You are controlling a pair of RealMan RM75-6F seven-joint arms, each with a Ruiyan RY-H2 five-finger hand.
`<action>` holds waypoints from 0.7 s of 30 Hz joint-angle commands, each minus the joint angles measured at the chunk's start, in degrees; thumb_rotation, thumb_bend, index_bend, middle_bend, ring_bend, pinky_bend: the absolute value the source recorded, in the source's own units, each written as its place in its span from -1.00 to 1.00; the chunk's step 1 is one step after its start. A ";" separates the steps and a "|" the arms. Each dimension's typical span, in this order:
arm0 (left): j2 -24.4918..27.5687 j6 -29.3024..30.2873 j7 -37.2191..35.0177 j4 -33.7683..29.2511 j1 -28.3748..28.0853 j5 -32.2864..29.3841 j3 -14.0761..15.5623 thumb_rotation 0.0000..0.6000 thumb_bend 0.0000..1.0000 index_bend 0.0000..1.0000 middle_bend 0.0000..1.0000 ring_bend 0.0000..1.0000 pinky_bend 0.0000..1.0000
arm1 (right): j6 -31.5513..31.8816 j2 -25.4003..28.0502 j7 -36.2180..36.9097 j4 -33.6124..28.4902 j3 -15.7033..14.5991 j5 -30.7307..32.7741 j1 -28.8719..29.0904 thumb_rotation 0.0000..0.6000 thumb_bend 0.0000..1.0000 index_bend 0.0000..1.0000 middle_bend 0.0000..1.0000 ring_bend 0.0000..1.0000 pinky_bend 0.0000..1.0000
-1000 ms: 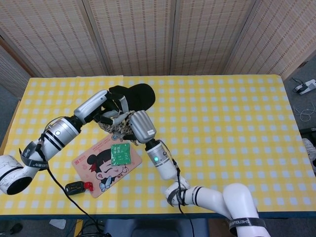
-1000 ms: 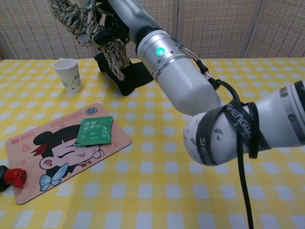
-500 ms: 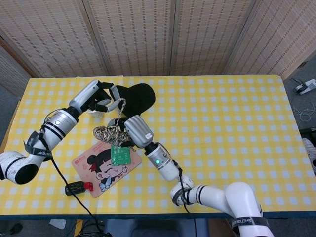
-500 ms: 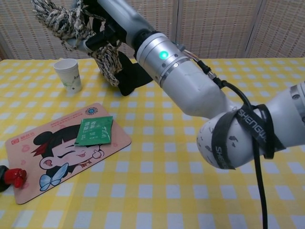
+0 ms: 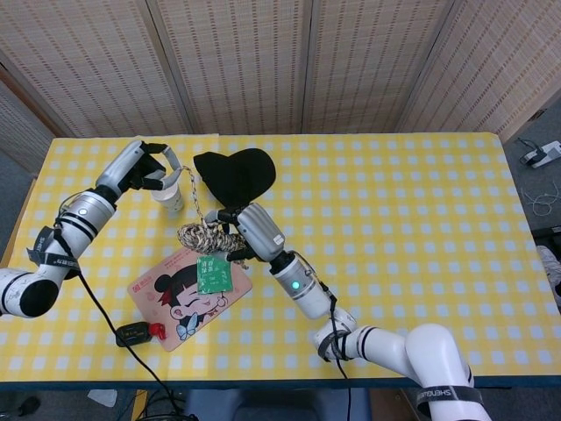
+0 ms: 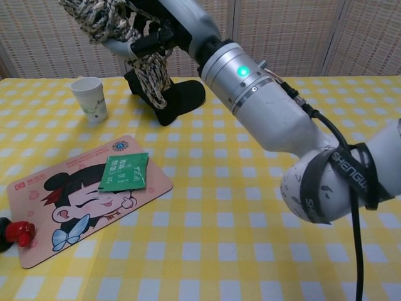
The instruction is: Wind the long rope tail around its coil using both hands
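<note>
Since a second ago my left hand (image 5: 145, 167) has swung out left, drawing the rope tail (image 5: 195, 195) taut in its fingers, so with my right hand (image 5: 235, 230) gripping the coil (image 5: 203, 235) above the table (image 5: 394, 210), I should keep tension while looping round.

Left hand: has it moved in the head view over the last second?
Yes. The left hand has pulled away from the rope coil, leftward past the paper cup, drawing the rope tail out.

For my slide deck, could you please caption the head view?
Right hand holds the rope coil above the table while the left hand draws the tail out taut.
</note>
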 commanded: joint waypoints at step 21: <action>-1.10 -2.57 6.94 3.83 3.33 -3.74 3.01 0.99 -0.11 0.44 1.00 1.00 1.00 | 5.72 0.28 3.29 -0.18 2.62 1.71 -3.23 1.00 0.54 0.79 0.45 0.25 0.53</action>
